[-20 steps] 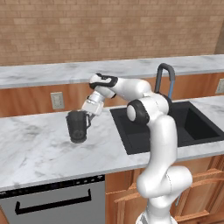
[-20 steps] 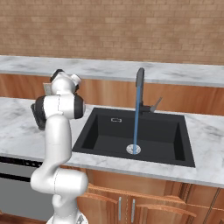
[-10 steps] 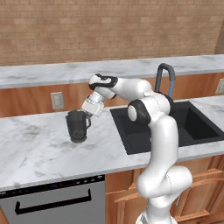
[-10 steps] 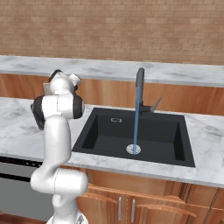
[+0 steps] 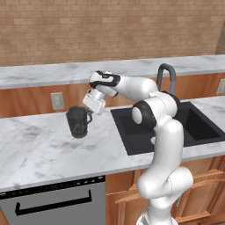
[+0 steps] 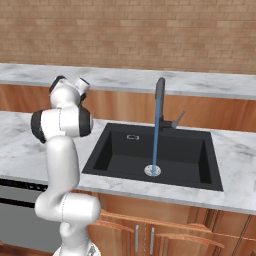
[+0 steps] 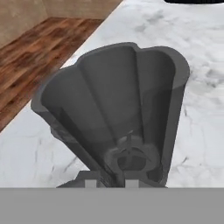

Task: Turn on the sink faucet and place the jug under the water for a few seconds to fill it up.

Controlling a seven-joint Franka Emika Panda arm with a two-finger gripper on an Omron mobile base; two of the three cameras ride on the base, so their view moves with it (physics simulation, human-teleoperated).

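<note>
So the end effector (image 5: 89, 111) was clamped down on the jug (image 5: 78, 121), grabbing it at the rim on the side where the loop handle sat. From the hand view you looked straight down into the jug (image 7: 118, 113), dark and fluted inside, with the marble underneath it. The jug was held tilted just above the white marble desk (image 5: 44, 149), off to the left of the sink (image 5: 145, 132), near the wall with the outlet (image 5: 57, 101). The arm reached across from the sink side with the wrist tilted down toward the jug. Over in the right base view the sink faucet (image 6: 160, 102) was running, a thin blue line of water (image 6: 155, 145) dropping straight onto the silver drain (image 6: 152, 171) in the black basin (image 6: 120, 150). Jug and stream were well apart at that point. A dishwasher front (image 5: 52, 202) sat under the desk, below where the jug was.
</note>
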